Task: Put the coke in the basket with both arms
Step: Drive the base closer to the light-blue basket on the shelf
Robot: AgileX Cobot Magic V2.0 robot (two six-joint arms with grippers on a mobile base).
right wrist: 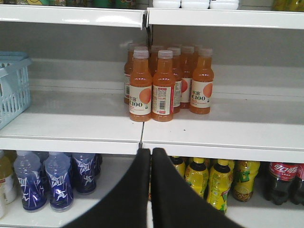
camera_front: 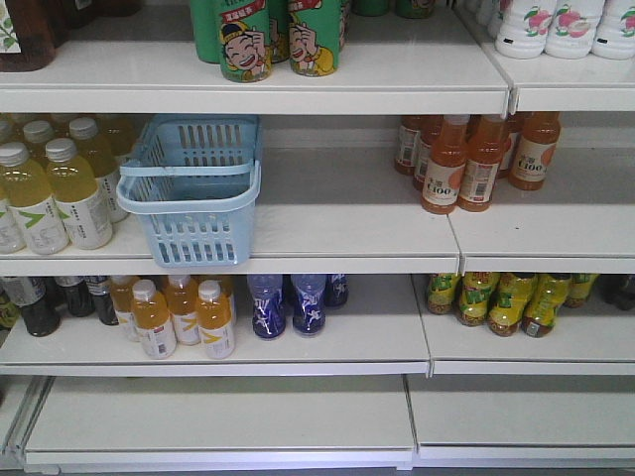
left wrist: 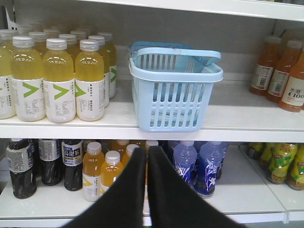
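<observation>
We see the basket (camera_front: 193, 188) on the middle shelf (camera_front: 337, 233), left part. It is upright, just right of the pale yellow drink bottles (camera_front: 60, 188), and its near end sticks a little past the shelf edge. The handle strap (camera_front: 189, 168) lies flat across the rim.

The coke (right wrist: 280, 180) is on the shelf below, at the far right of the right wrist view. There are dark bottles with red wraps, just right of the yellow-green bottles (right wrist: 213, 183). Their caps are hidden under the shelf lip. They are well apart from the basket.

The left gripper (left wrist: 146, 151) shows at the bottom of its wrist view with both black fingers pressed together and nothing between them. It points at the shelf front below the basket.

The right gripper (right wrist: 151, 152) is the same, fingers together and holding nothing. It is lined up under the cluster of orange-juice bottles (right wrist: 164, 85) on the middle shelf, with the coke off to its right and lower.

Neither arm shows in the front view.

Also visible are blue bottles (camera_front: 293, 302) on the lower shelf under the basket, small orange-yellow bottles (camera_front: 184, 317) to their left, green cartoon cans (camera_front: 268, 40) on the top shelf, and white bottles (camera_front: 556, 25) at top right.
</observation>
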